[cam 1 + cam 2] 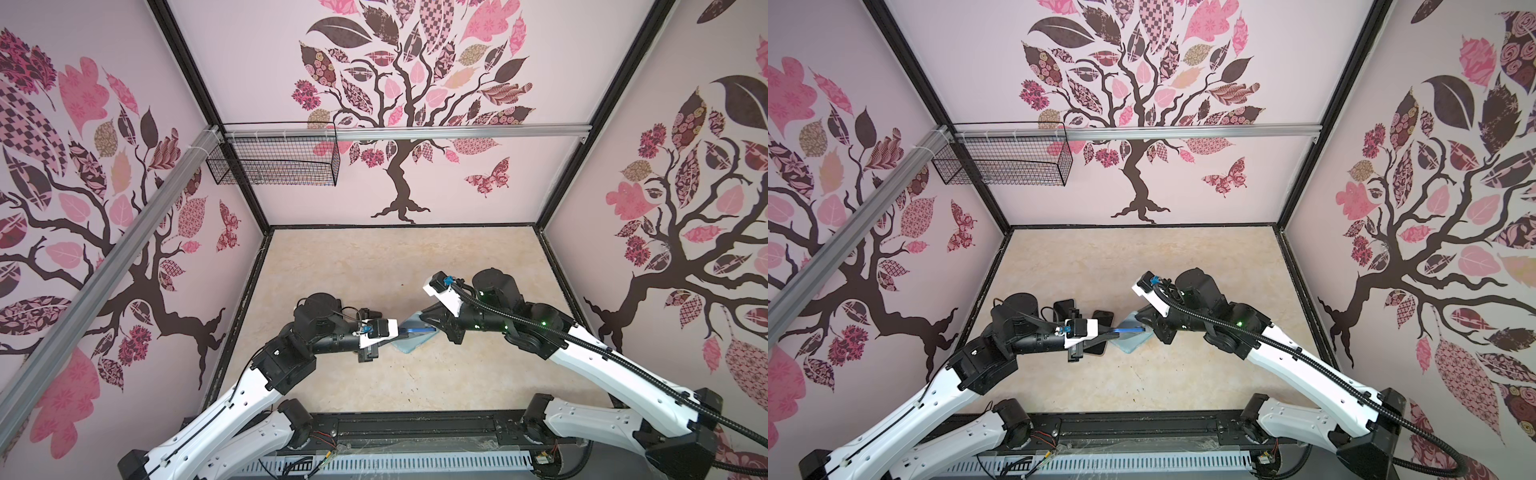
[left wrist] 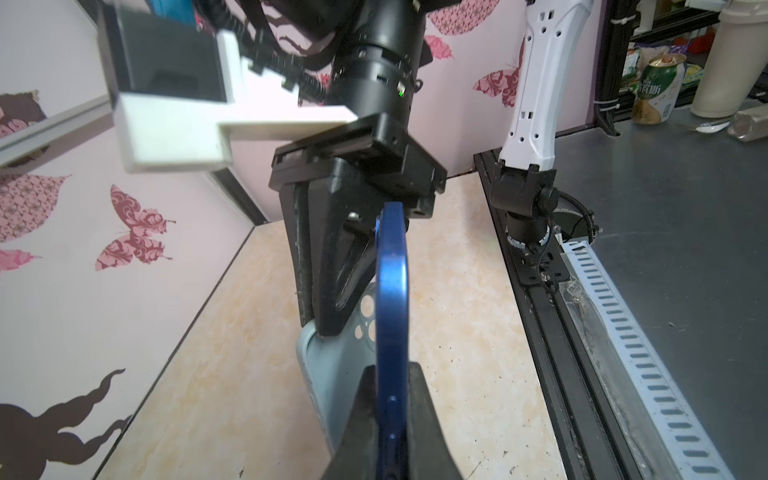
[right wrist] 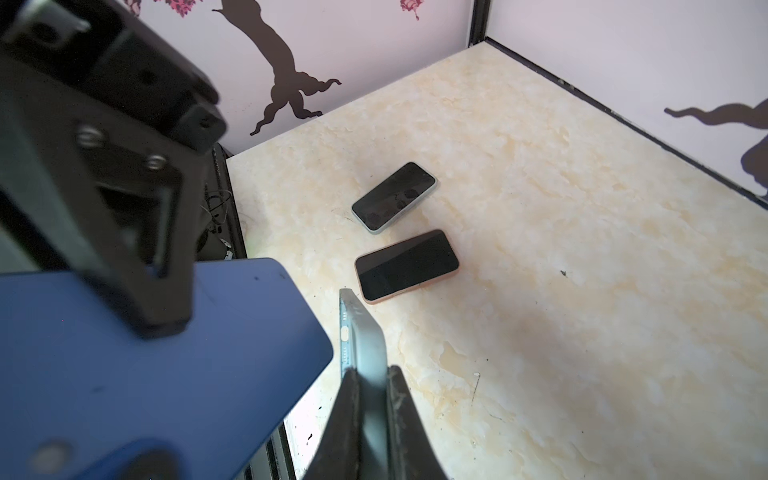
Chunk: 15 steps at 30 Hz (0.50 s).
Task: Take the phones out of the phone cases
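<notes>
The left gripper (image 2: 390, 372) is clamping one short end of the blue phone (image 2: 392, 291) with its jaws nearly closed, holding it on edge over the table (image 1: 374, 270). In both top views the phone's long axis is running roughly left to right, from that gripper toward the right arm. Just beside it, on the right arm's side, the pale grey-blue phone case (image 3: 368, 332) is hanging at a slant. The right gripper (image 3: 370, 372) is pinching the case's thin wall with its jaws almost shut. In the right wrist view a strip of table is showing between phone and case at the near end. Whether they are touching further along, I cannot tell. The phone is looking nearly or wholly free, so the coming move is likely turning on drawing the two apart along the phone's length, each arm toward its own side. Two other phones (image 3: 394, 195) (image 3: 407, 266) are lying face-up near each other, clear of the pair. No brand is showing on phone or case. A green can (image 2: 658, 89) outside the frame is carrying Chinese characters I cannot read with confidence.
</notes>
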Tool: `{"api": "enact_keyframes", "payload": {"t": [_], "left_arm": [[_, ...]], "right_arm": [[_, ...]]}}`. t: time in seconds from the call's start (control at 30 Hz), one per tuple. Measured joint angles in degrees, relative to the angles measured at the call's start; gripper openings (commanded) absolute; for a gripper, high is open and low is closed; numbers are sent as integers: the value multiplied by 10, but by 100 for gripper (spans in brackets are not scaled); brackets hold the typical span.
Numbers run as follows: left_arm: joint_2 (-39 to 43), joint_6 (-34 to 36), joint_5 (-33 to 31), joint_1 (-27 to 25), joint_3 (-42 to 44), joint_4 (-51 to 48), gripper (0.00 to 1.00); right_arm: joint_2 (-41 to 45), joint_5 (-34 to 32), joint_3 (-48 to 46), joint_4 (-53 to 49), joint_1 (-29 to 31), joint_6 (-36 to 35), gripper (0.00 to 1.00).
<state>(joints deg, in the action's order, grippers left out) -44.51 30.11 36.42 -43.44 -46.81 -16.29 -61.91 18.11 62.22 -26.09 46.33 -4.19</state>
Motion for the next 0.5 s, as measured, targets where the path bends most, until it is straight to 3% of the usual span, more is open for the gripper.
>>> {"api": "enact_keyframes", "payload": {"t": [0.33, 0.5], "left_arm": [[28, -43, 5, 0, 44, 39, 0], [35, -87, -13, 0, 69, 62, 0]], "right_arm": [[-20, -18, -4, -22, -78, 49, 0], [-20, 11, -39, -25, -174, 70, 0]]}}
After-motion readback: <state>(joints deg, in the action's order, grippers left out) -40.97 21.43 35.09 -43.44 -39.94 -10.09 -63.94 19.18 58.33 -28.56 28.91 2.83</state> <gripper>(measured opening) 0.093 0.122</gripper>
